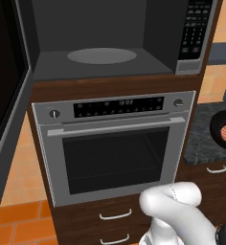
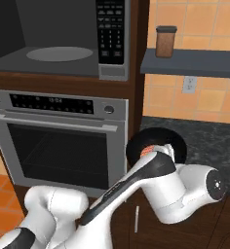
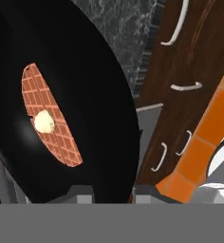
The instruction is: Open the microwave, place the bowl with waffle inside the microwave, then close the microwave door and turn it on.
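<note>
The microwave (image 1: pixel 105 67) stands open, its dark inside and round glass turntable (image 1: pixel 101 55) bare. The microwave door (image 1: pixel 7 119) is swung wide to the left, and the keypad (image 1: pixel 196 28) is on the right. The bowl with waffle (image 3: pixel 95 95) is black and lies close before the hand, the gridded waffle (image 3: pixel 50 118) with a pale dab in its middle. My gripper (image 3: pixel 114 192) is shut on the bowl's near rim. From the base, the bowl (image 2: pixel 158 138) sits over the dark counter's left edge, right of the oven, with my arm reaching to it.
A steel oven (image 1: pixel 115 143) with a bar handle sits under the microwave, with wooden drawers (image 1: pixel 115 215) below. The speckled counter (image 2: pixel 209 136) runs right. A brown jar (image 2: pixel 165 41) stands on a grey shelf above it. The open door juts out on the left.
</note>
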